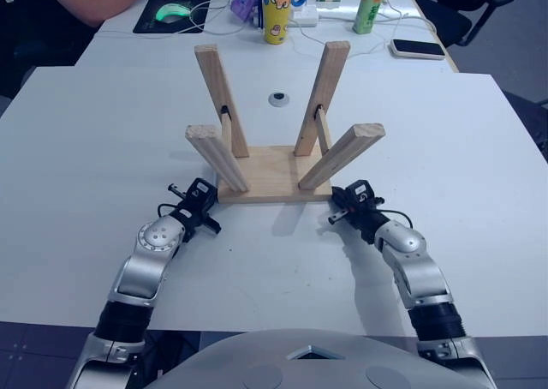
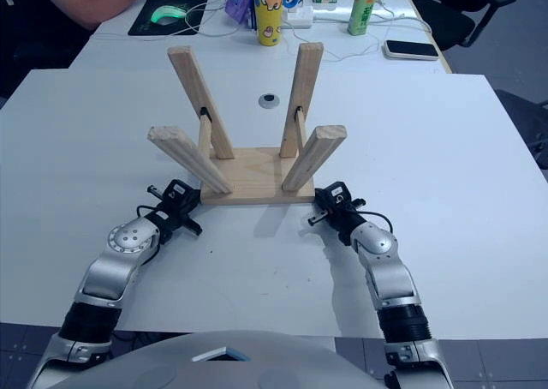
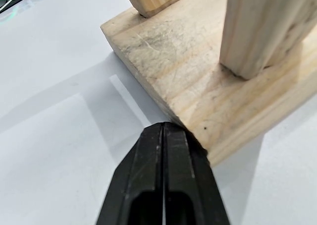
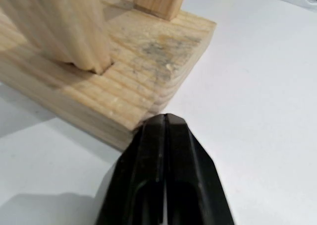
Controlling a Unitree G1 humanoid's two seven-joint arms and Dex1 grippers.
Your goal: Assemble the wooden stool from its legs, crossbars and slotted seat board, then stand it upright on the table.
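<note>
Currently, the stool (image 1: 272, 162) stands inverted mid-table (image 1: 86, 149), legs (image 1: 221, 102) seated in the seat board (image 1: 274, 186) and crossbars fitted between the legs, with left gripper (image 3: 163, 128) and right gripper (image 4: 165, 118) clenched empty against its near corners; only turning it upright appears outstanding.

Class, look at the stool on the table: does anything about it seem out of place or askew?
Yes. The stool is upside down: its seat board lies flat on the table, and its four legs point up, splaying outward rather than standing straight.
</note>
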